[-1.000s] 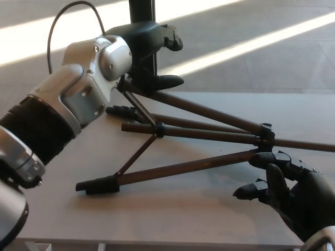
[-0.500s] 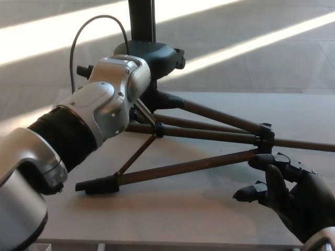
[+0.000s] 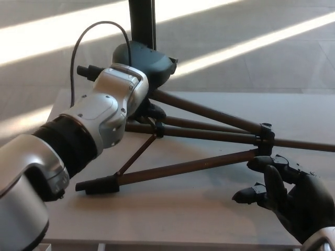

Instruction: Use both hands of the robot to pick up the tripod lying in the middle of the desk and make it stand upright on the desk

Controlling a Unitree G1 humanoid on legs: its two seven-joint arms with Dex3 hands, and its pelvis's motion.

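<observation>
The tripod [image 3: 199, 133] lies on the pale desk [image 3: 188, 209] with its brown legs spread, black feet at the left [image 3: 97, 184] and leg locks at the right [image 3: 264, 135]. My left hand [image 3: 147, 58] reaches in over the tripod's far-left end, palm above the upper leg and thumb [image 3: 154, 111] below it, still wide open. The silver wrist hides the far legs' left ends. My right hand [image 3: 290, 196] rests at the near right, fingers apart, its top finger just below the nearest leg by the locks and holding nothing.
A black pole [image 3: 141, 21] rises behind the desk's far edge, right behind my left hand. A thin cable [image 3: 99, 26] loops over my left wrist. The desk's front edge runs along the bottom; sunlit floor lies beyond.
My left arm has swung rightward and down, bringing the hand over the tripod's far-left end, still wide open. The tripod and my right hand have hardly moved.
</observation>
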